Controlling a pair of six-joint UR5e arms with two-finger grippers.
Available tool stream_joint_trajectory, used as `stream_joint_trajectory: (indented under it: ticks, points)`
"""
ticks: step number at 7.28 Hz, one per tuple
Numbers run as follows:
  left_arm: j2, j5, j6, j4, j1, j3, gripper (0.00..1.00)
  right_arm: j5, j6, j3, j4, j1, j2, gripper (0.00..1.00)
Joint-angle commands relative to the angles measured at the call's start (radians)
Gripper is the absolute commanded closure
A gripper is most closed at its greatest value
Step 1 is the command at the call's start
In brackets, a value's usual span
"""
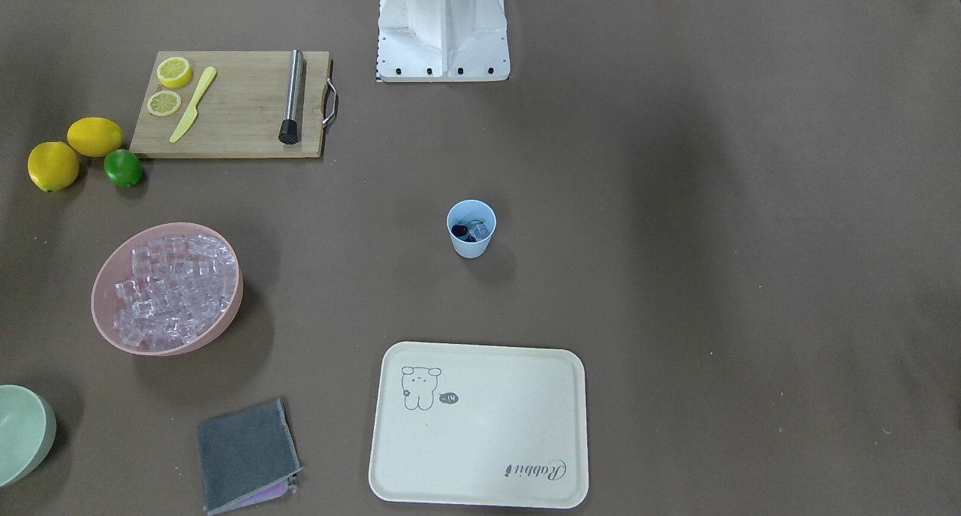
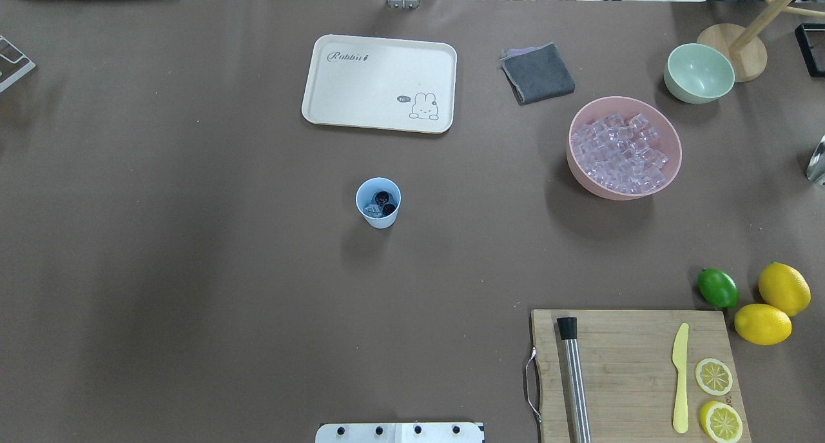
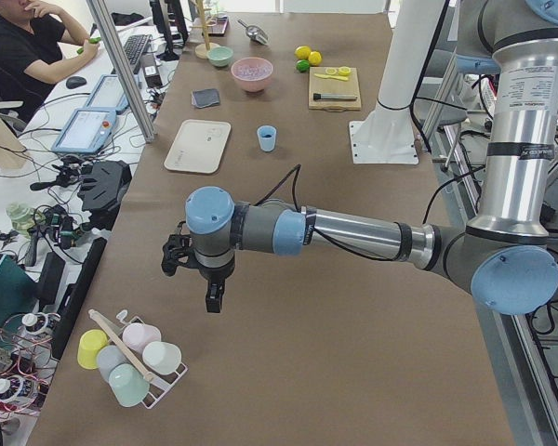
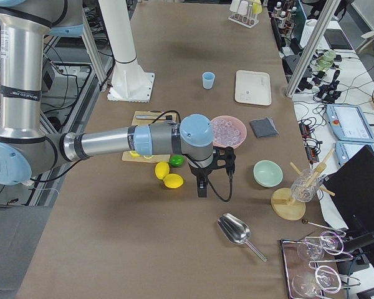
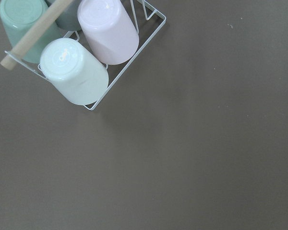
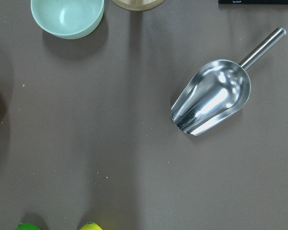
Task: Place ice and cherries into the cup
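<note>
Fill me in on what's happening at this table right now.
Nothing is being handled at the moment. The cup stands mid-table with the cherries and some ice inside. More ice sits in the pink bowl. Both arms are out at the table's ends. The left gripper hangs near a cup rack and the right gripper near a metal scoop.

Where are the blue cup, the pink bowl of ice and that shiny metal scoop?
blue cup (image 2: 381, 221): overhead view, on its outer wall.
pink bowl (image 2: 582, 178): overhead view, on its outer wall.
metal scoop (image 6: 213, 96): right wrist view, inside its shiny hollow.
</note>
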Motion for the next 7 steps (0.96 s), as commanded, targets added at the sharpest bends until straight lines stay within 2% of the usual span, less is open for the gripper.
stream_joint_trajectory:
  ticks: [1,4,7]
  points:
    - [0.002,-0.022,-0.001,-0.003,0.003,-0.004,0.02,-0.002,0.001,-0.005,-0.002,0.0,0.005,0.0]
    - [0.002,-0.022,-0.001,0.005,0.003,-0.001,0.02,-0.013,0.056,-0.08,0.005,-0.041,0.044,0.0]
    - [0.002,-0.022,-0.001,0.005,0.003,-0.001,0.02,-0.011,0.056,-0.085,0.006,-0.041,0.052,0.0]
